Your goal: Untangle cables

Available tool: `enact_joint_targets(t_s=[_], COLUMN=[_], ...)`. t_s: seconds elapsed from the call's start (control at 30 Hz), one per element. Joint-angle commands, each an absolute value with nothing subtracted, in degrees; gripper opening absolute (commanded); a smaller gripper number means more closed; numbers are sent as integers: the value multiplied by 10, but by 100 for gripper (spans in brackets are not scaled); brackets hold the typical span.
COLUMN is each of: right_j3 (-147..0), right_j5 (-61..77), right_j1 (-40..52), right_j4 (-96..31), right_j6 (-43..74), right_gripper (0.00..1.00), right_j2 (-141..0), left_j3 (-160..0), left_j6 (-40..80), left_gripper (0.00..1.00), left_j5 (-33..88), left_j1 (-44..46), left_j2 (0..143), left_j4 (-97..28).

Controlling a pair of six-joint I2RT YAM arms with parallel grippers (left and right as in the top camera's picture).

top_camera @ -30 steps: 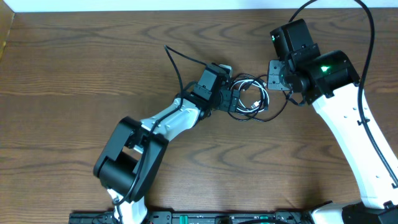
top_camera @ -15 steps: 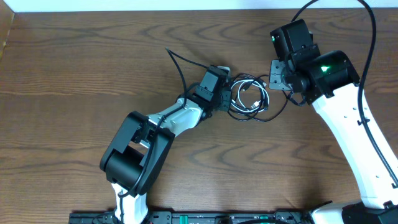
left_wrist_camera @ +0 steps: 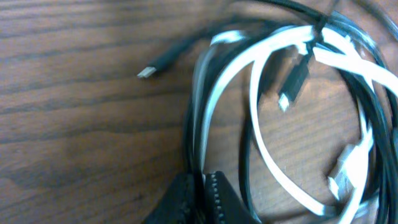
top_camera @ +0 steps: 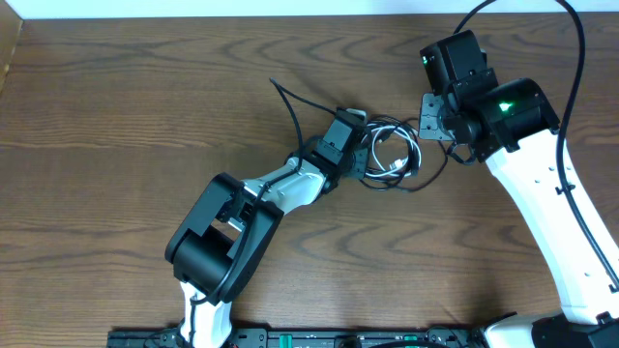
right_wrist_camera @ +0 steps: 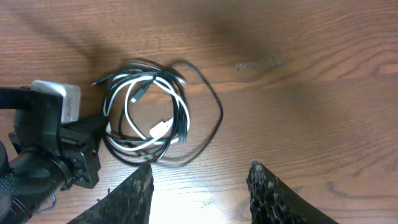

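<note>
The black and white cables lie in one tangled coil (top_camera: 392,155) in the middle of the table. In the left wrist view the white cable (left_wrist_camera: 249,81) loops inside the black cable (left_wrist_camera: 367,106), and a small black plug end (left_wrist_camera: 147,71) sticks out to the left. My left gripper (top_camera: 360,159) is shut on the coil's left edge, with a white and a dark strand pinched between its fingertips (left_wrist_camera: 203,186). My right gripper (right_wrist_camera: 199,186) stands open above the table just right of the coil (right_wrist_camera: 146,115), holding nothing.
A loose black loop (right_wrist_camera: 217,112) of the cable bulges out toward my right gripper. The left arm's own thick black wire (top_camera: 290,106) arcs up behind its wrist. Bare wooden table (top_camera: 116,116) stretches to the left and front.
My left gripper has closed from wide open onto the coil's left strands, and its arm has shifted a little to the right. The right arm has stayed still.
</note>
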State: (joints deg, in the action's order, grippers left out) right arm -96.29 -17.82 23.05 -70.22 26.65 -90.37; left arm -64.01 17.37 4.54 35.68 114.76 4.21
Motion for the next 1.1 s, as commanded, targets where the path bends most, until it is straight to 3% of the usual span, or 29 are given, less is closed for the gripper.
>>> enact_joint_targets(t_s=[0.0,0.27,0.47,0.97,1.07], right_j3=[-963,-957,-910,-642,-625], right_j5=[-190,-221,-199,64,64], right_j1=[228,221,207,224,230], right_j4=[-703,-703,-673,-380,-349], right_j6=[276,292,300,241,249], right_gripper=[46,48,49,55,64], right_j2=[-901,-901,-901,-901,-901], left_j3=[-636,-636,-636,-636,-637], left_j6=[177,155,147,142,142], left_gripper=[7,7,8,7,7], left_j5=[29,-64,-71,-71,-69], left_j1=[356,350,330,310,310], left_j2=[1159,1113,1023,891,878], left_j4=[30,-29,-49,-86,-89])
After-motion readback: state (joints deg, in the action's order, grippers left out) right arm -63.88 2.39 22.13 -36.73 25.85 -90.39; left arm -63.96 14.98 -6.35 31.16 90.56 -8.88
